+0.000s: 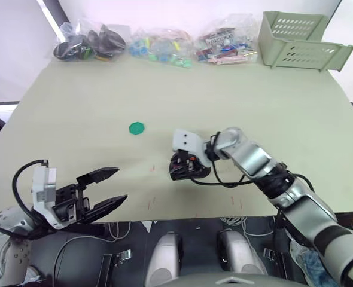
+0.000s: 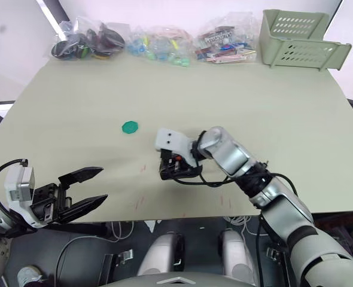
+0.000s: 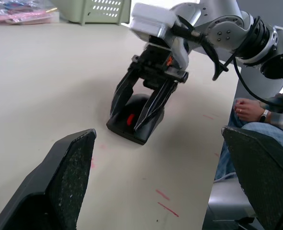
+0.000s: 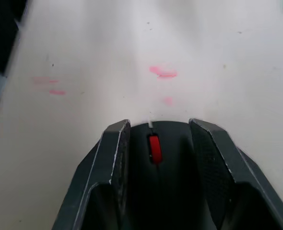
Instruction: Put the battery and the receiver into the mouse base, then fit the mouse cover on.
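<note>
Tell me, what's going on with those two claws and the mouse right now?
Right gripper straddling the mouse, fingers on both sides. Left gripper open, empty, off to the side. Green disc lies apart, not in the way.

Probably a robot test lab: a plain pale table (image 1: 272, 107) with red pen marks, clear bags of sorted small parts (image 1: 164, 46) along its far edge, a green plastic basket (image 1: 300, 42) at the far right corner
</note>
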Action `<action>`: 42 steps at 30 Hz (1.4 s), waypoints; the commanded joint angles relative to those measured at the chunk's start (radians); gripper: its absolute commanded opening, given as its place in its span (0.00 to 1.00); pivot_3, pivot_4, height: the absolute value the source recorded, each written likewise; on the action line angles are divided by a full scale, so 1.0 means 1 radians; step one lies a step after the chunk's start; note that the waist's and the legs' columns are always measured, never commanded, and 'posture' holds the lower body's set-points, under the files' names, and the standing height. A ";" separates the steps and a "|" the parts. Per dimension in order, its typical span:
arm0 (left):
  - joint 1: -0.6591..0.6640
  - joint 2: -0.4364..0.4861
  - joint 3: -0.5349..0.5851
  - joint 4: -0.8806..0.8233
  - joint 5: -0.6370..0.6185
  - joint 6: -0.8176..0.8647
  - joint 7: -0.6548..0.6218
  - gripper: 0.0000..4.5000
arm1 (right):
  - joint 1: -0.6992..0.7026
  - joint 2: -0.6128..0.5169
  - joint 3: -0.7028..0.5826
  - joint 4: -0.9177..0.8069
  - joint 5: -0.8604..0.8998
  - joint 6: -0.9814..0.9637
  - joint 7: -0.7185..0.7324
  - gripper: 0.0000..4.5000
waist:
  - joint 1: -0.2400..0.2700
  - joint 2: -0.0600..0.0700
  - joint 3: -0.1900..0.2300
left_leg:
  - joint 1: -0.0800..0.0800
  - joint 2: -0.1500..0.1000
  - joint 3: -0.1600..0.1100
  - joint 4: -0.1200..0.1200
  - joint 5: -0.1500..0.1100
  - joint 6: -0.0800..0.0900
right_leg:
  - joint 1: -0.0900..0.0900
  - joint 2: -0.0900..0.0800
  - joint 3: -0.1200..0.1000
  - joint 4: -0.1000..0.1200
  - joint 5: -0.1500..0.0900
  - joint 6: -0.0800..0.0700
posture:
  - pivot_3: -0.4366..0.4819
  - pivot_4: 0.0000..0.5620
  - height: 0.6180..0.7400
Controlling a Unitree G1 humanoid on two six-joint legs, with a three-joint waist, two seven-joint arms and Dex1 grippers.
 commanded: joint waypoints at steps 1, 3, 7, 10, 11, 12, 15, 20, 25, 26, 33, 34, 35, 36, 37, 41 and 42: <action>-0.001 -0.005 0.020 -0.022 -0.012 -0.017 0.000 1.00 | 0.128 -0.024 -0.198 -0.186 0.154 -0.046 0.002 0.45 | 0.000 -0.001 0.000 | -0.001 0.000 0.000 0.000 0.000 0.000 | 0.000 0.000 0.000 0.000 0.000 0.000 | 0.48 0.27 1.00; -0.005 -0.008 0.017 -0.018 -0.011 -0.017 0.001 1.00 | 0.221 -0.038 -0.256 -0.236 0.185 -0.074 -0.022 0.45 | -0.001 -0.001 0.000 | -0.001 -0.001 0.000 -0.001 0.000 0.000 | 0.000 0.000 0.000 -0.002 0.000 0.001 | 0.48 0.27 1.00; -0.016 -0.010 0.008 -0.011 -0.007 -0.016 0.001 1.00 | 0.330 -0.056 -0.293 -0.230 0.184 -0.146 -0.059 0.45 | -0.010 -0.001 0.000 | 0.000 -0.002 0.000 -0.001 0.000 0.000 | 0.000 0.002 0.000 -0.001 0.000 0.001 | 0.48 0.27 1.00; -0.028 -0.009 -0.002 0.005 0.002 -0.017 -0.003 1.00 | 0.384 -0.013 -0.330 -0.197 0.199 -0.215 -0.111 0.45 | -0.010 -0.001 0.000 | 0.001 0.000 -0.001 -0.001 0.000 0.000 | 0.000 0.005 0.000 0.001 0.000 0.000 | 0.48 0.27 1.00; -0.030 -0.007 -0.009 0.011 0.008 -0.018 -0.009 1.00 | 0.405 0.005 -0.331 -0.176 0.194 -0.261 -0.121 0.45 | -0.009 -0.001 0.000 | 0.002 0.001 -0.001 -0.001 0.000 0.000 | 0.000 0.006 0.000 0.001 0.000 0.000 | 0.48 0.27 1.00; -0.034 -0.005 -0.014 0.018 0.012 -0.019 -0.014 1.00 | 0.418 0.018 -0.330 -0.158 0.189 -0.294 -0.128 0.45 | -0.009 -0.001 0.000 | 0.002 0.001 -0.002 -0.001 0.000 0.000 | 0.000 0.007 0.000 0.001 0.000 0.000 | 0.48 0.27 1.00; -0.047 -0.005 -0.020 0.030 0.017 -0.016 -0.016 1.00 | 0.444 0.057 -0.324 -0.061 0.164 -0.399 -0.142 0.45 | -0.009 -0.001 0.000 | 0.002 0.003 -0.001 0.000 0.000 0.000 | 0.000 0.009 0.000 0.001 0.000 0.000 | 0.48 0.27 1.00; -0.050 0.000 -0.019 0.024 0.012 -0.009 -0.013 1.00 | 0.462 0.076 -0.281 0.093 0.082 -0.534 -0.167 0.45 | -0.009 -0.001 0.000 | 0.001 0.003 0.000 0.000 0.000 0.000 | 0.000 0.008 0.001 0.000 0.000 0.000 | 0.48 0.27 1.00; -0.030 -0.003 -0.006 0.018 0.013 -0.011 -0.007 1.00 | 0.485 0.071 -0.236 0.191 0.028 -0.623 -0.173 0.45 | -0.012 -0.002 -0.002 | 0.005 0.004 0.001 0.000 0.000 0.000 | 0.002 0.009 0.002 0.001 0.000 0.000 | 0.48 0.27 1.00; -0.025 -0.009 0.000 0.013 0.007 -0.009 0.003 1.00 | 0.481 0.081 -0.273 0.148 0.074 -0.618 -0.183 0.45 | -0.011 -0.002 -0.002 | 0.005 0.004 0.000 0.000 0.000 0.000 | 0.002 0.009 0.002 0.001 0.000 0.000 | 0.48 0.27 1.00; -0.001 -0.040 0.006 -0.002 0.029 0.009 0.134 1.00 | 0.517 -0.009 -0.392 -0.133 0.263 -0.488 -0.153 0.45 | -0.006 -0.002 -0.002 | 0.002 0.008 0.001 0.000 0.000 0.000 | 0.000 0.011 0.003 0.001 0.001 -0.002 | 0.48 0.27 1.00; 0.004 -0.043 0.007 -0.005 0.030 0.007 0.143 1.00 | 0.530 -0.033 -0.400 -0.165 0.285 -0.454 -0.145 0.45 | -0.005 -0.002 -0.002 | 0.002 0.007 0.000 0.000 0.000 0.000 | 0.000 0.011 0.003 0.000 0.001 -0.002 | 0.48 0.27 1.00; 0.009 -0.047 0.008 -0.007 0.041 0.004 0.162 1.00 | 0.561 -0.081 -0.420 -0.218 0.313 -0.422 -0.125 0.45 | -0.003 -0.002 -0.002 | 0.002 0.006 0.001 0.000 0.000 0.000 | 0.000 0.011 0.003 0.000 0.001 -0.002 | 0.48 0.27 1.00; 0.015 -0.053 0.011 -0.007 0.050 0.000 0.179 1.00 | 0.602 -0.141 -0.454 -0.276 0.347 -0.371 -0.113 0.45 | 0.000 -0.002 -0.002 | 0.002 0.007 0.000 0.000 0.000 0.000 | 0.000 0.010 0.003 0.000 0.001 -0.002 | 0.48 0.27 1.00; 0.022 -0.058 0.014 -0.005 0.064 -0.007 0.200 1.00 | 0.646 -0.198 -0.493 -0.322 0.365 -0.346 -0.104 0.51 | 0.003 -0.002 -0.002 | 0.002 0.006 0.000 0.000 0.000 0.000 | 0.000 0.009 0.003 0.000 0.001 -0.002 | 0.48 0.27 1.00; 0.061 -0.072 0.019 -0.002 0.116 -0.027 0.256 1.00 | 0.816 -0.373 -0.640 -0.448 0.461 -0.247 -0.068 0.76 | 0.005 -0.001 -0.001 | 0.001 0.003 0.001 0.000 0.000 0.000 | 0.000 0.007 0.003 -0.002 0.001 -0.001 | 0.48 0.27 1.00; 0.067 -0.073 0.020 -0.004 0.121 -0.027 0.262 1.00 | 0.845 -0.399 -0.665 -0.457 0.464 -0.246 -0.061 0.85 | 0.005 -0.002 -0.001 | 0.001 0.002 0.001 0.000 0.000 0.000 | 0.000 0.006 0.003 -0.002 0.000 0.000 | 0.48 0.27 1.00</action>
